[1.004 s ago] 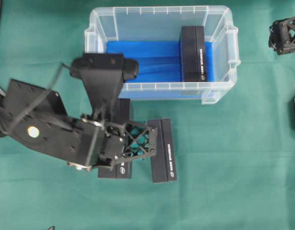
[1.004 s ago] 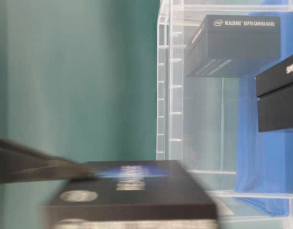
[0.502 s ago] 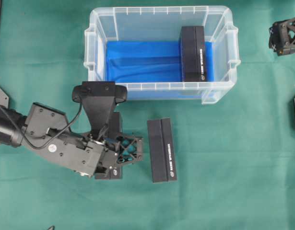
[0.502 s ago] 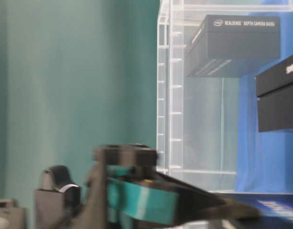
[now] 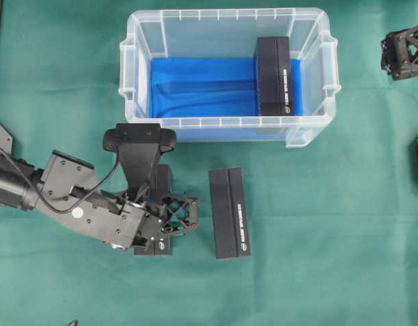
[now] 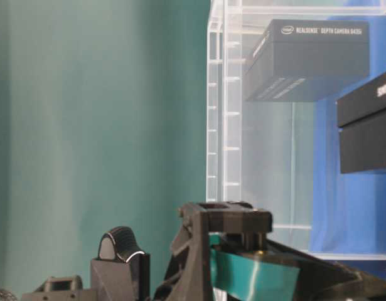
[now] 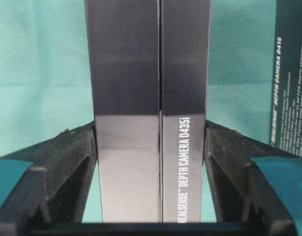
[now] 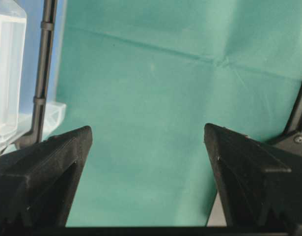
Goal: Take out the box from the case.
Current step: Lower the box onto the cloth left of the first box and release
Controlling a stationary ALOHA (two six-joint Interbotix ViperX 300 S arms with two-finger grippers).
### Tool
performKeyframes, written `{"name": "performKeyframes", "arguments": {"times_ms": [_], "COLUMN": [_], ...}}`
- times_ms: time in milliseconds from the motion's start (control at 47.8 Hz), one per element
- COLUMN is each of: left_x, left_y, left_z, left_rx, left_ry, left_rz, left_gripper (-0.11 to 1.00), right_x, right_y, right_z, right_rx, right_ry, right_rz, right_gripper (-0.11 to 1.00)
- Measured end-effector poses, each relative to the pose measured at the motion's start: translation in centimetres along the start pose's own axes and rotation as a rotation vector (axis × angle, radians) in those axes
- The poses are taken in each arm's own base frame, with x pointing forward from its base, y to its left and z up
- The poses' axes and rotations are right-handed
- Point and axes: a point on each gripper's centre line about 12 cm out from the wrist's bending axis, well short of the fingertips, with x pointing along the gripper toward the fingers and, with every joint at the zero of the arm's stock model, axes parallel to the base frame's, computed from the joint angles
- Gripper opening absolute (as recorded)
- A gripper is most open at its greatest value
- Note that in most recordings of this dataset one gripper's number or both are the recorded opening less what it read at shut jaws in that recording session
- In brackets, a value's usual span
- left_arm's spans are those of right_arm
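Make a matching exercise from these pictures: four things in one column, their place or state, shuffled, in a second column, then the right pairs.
Things:
1. left end effector
2. right end effector
3. box in the case
4. free box

Places or states:
A. open, nothing between its fingers
B. on the blue lining, at the right end of the case
C. closed on a black box
D. lying on the green cloth, touched by nothing

Pairs: 1-C, 2-A, 3-B, 4-D

Black box point(image 5: 273, 76), blue-lined clear case point(image 5: 130, 47)
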Motion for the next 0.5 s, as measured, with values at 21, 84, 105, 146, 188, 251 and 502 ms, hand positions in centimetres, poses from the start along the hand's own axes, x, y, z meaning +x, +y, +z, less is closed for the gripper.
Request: {"name": "performKeyframes", "arguments": {"times_ms": [21,84,105,146,188,251,502], "left_x": [0.04,0.17,0.15,0.21,0.21,0.21,0.24], "left_y": [0.00,0.04,0.08,0.05,0.00,-0.10,-0.15], "left_z": [-0.01,-0.03,-0.01,-0.05,-0.06,-0.12,0.03], "left_rx": [0.000,0.003,0.004,0.005,0.008,0.007,0.002], "left_ry": [0.001,0.002,0.002,0.004,0.004,0.009,0.010], "left_rz": [-0.001,-0.003,-0.003,-0.004,-0.008,-0.016,-0.017], "left_gripper": [0.60,0.60,0.60,0.60,0.60,0.60,0.61], "right_x": [0.05,0.00,0.04,0.00,0.04,0.04,0.08], "right_y": [-0.04,0.02,-0.01,0.00,-0.03,-0.04,-0.01], "right_z": [0.00,0.01,-0.01,0.03,-0.02,-0.03,-0.02], "right_rx": [0.001,0.000,0.000,0.001,0.000,0.000,0.000], "right_ry": [0.000,-0.001,0.000,-0.001,0.001,0.001,0.001], "right_rz": [-0.002,0.001,0.000,0.001,-0.001,-0.003,-0.003], "right_gripper": [0.90,0.90,0.90,0.90,0.90,0.90,0.90]}}
